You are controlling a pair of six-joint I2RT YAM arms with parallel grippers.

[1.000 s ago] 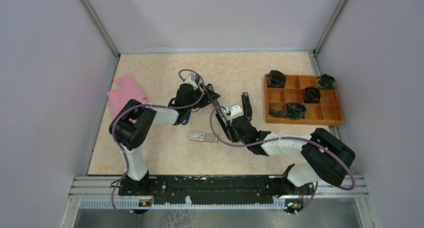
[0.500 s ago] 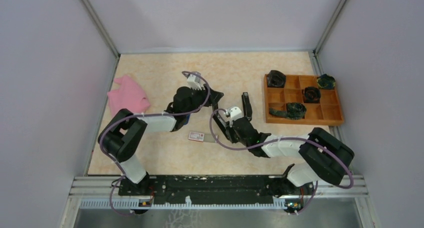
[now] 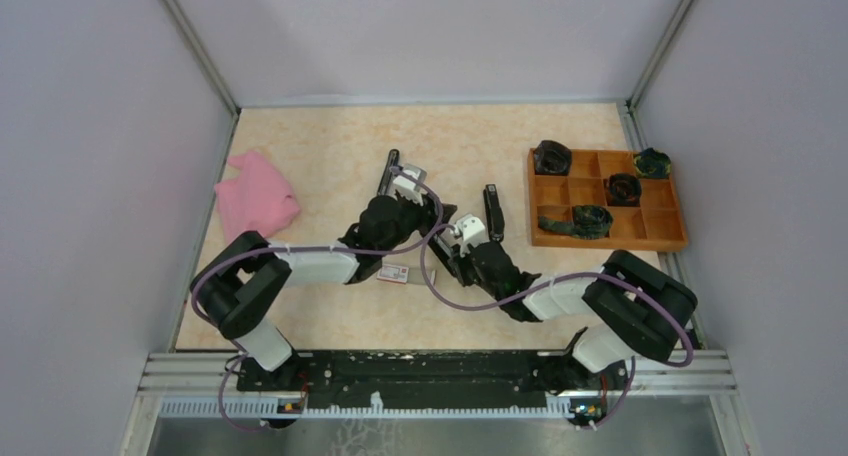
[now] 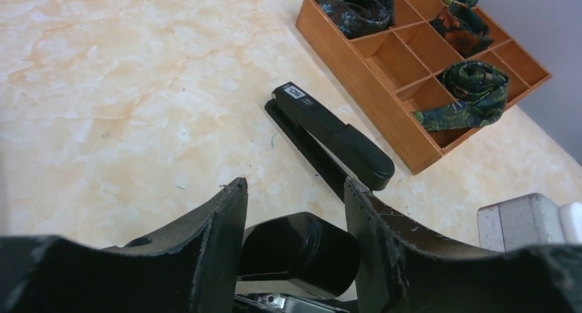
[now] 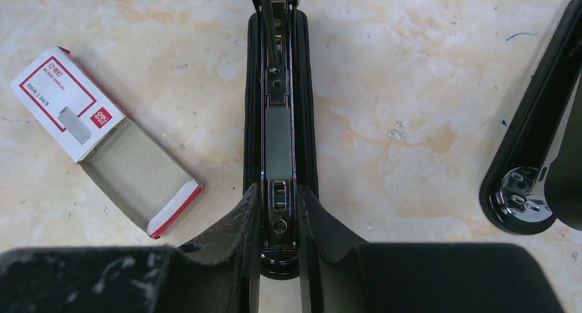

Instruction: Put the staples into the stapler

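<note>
A pale, marbled surface (image 3: 320, 146) seen from above, with two robot arms reaching in from the near edge toward its middle.

An open black stapler (image 5: 278, 141) lies between the arms, its long metal channel facing up. The right arm (image 3: 560, 294) comes in from the near right. The right jaws are narrow and pinch the near end of that channel from both sides. Whether a strip of staples sits in the channel cannot be told.

The left arm (image 3: 310, 261) comes in from the near left. The left jaws stand partly apart, one on each side of a rounded black part of the stapler that fills the gap between them. Whether they actually grip it cannot be told.

The box of staples (image 5: 65, 107), white with red print, lies flat on the surface just to the near left of the stapler. It touches neither the stapler nor the arms. One end is open and shows its grey inside.

A second stapler (image 4: 333, 134), closed, lies just to the right of the open one. Beyond it, to the right, is a wooden tray (image 3: 600, 242) with compartments, several holding rolled dark cloths (image 3: 622, 188). A pink cloth (image 3: 255, 191) lies far off at the left.
</note>
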